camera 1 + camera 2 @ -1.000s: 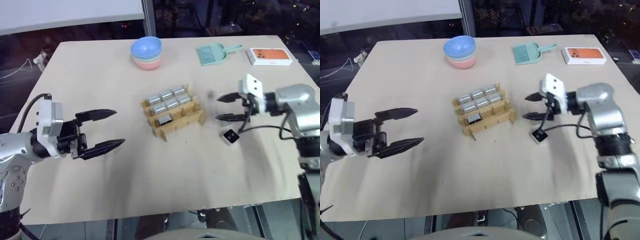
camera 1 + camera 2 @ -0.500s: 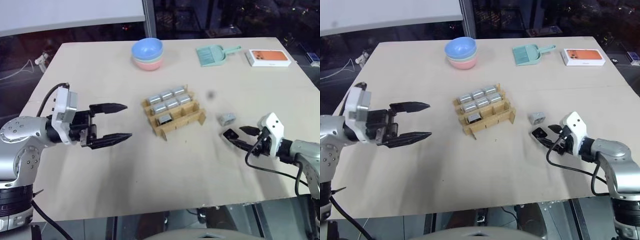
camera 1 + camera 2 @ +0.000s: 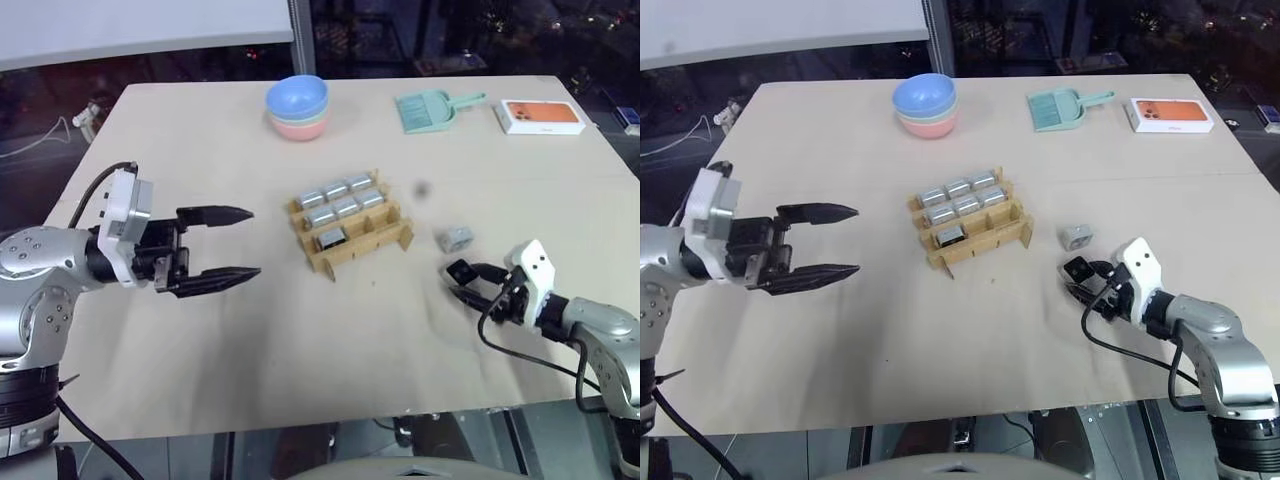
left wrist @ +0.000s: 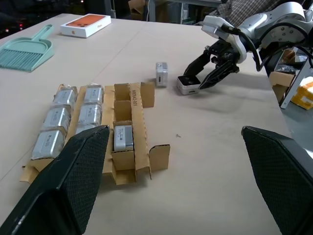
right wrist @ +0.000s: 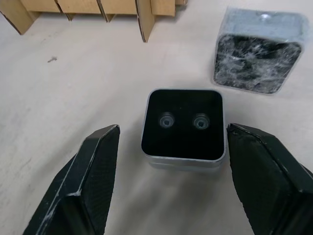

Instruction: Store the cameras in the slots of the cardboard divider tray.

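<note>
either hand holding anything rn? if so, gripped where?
Nothing held. Right hand is open, its fingers either side of a black-faced camera on the table, not touching it. Left hand is open and empty.

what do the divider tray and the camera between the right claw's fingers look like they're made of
The divider tray looks like plain brown cardboard: matte tan, cut strips slotted together. The camera seems to have a silvery metal body, judging by its pale rim, with a glossy black face, probably glass or plastic, showing two small lenses.

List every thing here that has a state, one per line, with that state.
Left gripper: open, empty, above the table.
Right gripper: open, fingers either side of black-faced camera.
Second loose camera: on table.
Cardboard divider tray: seven slots filled.
</note>
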`<action>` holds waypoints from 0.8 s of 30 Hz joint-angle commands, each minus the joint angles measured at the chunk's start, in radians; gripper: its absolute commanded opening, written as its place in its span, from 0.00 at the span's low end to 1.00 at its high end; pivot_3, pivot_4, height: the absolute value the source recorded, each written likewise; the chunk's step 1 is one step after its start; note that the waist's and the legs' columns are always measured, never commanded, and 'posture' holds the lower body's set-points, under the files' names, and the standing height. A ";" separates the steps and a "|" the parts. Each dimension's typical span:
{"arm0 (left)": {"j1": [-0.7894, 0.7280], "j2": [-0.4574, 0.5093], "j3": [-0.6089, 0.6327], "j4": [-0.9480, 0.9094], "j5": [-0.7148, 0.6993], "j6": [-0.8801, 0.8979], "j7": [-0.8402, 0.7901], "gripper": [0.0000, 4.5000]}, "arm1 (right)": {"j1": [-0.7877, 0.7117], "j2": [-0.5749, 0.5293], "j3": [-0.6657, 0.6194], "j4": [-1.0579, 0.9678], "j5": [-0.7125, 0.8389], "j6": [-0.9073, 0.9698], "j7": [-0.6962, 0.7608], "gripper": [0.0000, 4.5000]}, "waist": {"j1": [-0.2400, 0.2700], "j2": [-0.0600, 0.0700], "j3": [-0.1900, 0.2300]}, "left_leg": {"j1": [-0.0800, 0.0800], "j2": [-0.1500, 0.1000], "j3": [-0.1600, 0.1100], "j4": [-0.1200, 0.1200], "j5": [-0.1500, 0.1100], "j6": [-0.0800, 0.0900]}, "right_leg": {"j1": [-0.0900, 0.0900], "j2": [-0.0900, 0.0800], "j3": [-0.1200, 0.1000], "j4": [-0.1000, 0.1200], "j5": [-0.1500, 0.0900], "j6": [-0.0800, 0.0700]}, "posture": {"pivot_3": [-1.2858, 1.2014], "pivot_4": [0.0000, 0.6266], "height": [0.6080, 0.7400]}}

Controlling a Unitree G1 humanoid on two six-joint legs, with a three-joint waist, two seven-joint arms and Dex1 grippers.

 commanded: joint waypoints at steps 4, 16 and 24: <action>-0.030 0.029 0.005 0.004 -0.005 0.005 -0.013 1.00 | 0.019 -0.017 0.033 -0.002 -0.026 -0.070 -0.018 0.76 | 0.000 0.000 0.000 | 0.000 0.000 0.000 0.000 0.000 0.000 | 0.000 0.000 0.000 0.000 0.000 0.000 | 0.52 0.24 1.00; -0.030 0.018 -0.007 -0.003 -0.022 0.043 -0.012 1.00 | 0.009 0.012 0.010 -0.006 0.012 -0.101 -0.058 0.40 | 0.000 0.000 0.000 | 0.000 0.000 0.000 0.000 0.000 0.000 | 0.000 0.000 0.000 0.000 0.000 0.000 | 0.52 0.24 1.00; -0.118 -0.176 -0.166 -0.101 -0.055 0.242 0.296 1.00 | -0.136 -0.052 0.208 0.014 -0.194 -0.454 0.037 0.40 | -0.001 -0.001 -0.001 | 0.001 0.000 -0.003 0.003 0.000 0.000 | 0.002 0.000 0.000 0.001 0.001 0.002 | 0.52 0.24 1.00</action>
